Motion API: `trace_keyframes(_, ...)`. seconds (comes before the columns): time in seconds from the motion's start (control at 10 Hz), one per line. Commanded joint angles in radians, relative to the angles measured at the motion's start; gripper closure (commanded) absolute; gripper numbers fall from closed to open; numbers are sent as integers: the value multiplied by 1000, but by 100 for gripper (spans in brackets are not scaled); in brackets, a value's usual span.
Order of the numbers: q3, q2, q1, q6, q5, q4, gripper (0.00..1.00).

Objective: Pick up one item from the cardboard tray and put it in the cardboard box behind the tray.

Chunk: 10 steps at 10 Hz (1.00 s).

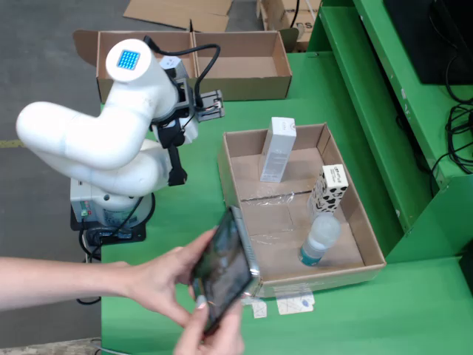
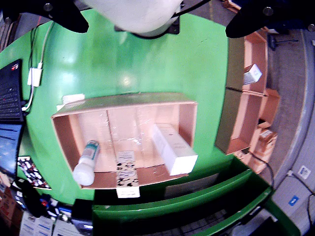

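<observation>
The cardboard tray (image 1: 229, 170) (image 2: 123, 98) lies on the green table. It holds an upright white carton (image 1: 278, 149) (image 2: 173, 150), a black-and-white patterned box (image 1: 327, 190) (image 2: 126, 167) and a clear bottle (image 1: 319, 240) (image 2: 87, 162). Behind it stands the two-compartment cardboard box (image 1: 244, 89) (image 2: 236, 98), with a small white carton (image 2: 252, 73) in one compartment. My gripper (image 1: 196, 137) (image 2: 157, 27) hangs open and holds nothing. It is to the left of the tray in the fixed view, above bare table. Its black fingers (image 2: 64, 14) are spread wide.
A person's hands hold a phone (image 1: 225, 270) just in front of the tray's near left corner. A raised green shelf (image 1: 384, 111) runs along the tray's right side. More cardboard boxes (image 2: 268, 137) sit beyond. A laptop (image 2: 10, 93) and cables are at the gripper view's left edge.
</observation>
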Motion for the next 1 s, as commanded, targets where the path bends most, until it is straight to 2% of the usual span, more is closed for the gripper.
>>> trace_keyframes(0.0, -608, 527, -302, -167, -356, -36, 0)
trace_keyframes(0.1, -137, 375, -166, -13, -374, -424, 0)
trace_keyframes(0.2, 350, 196, -126, 14, -443, -716, 0)
trace_keyframes(0.9, 350, 196, -126, 14, -443, -716, 0)
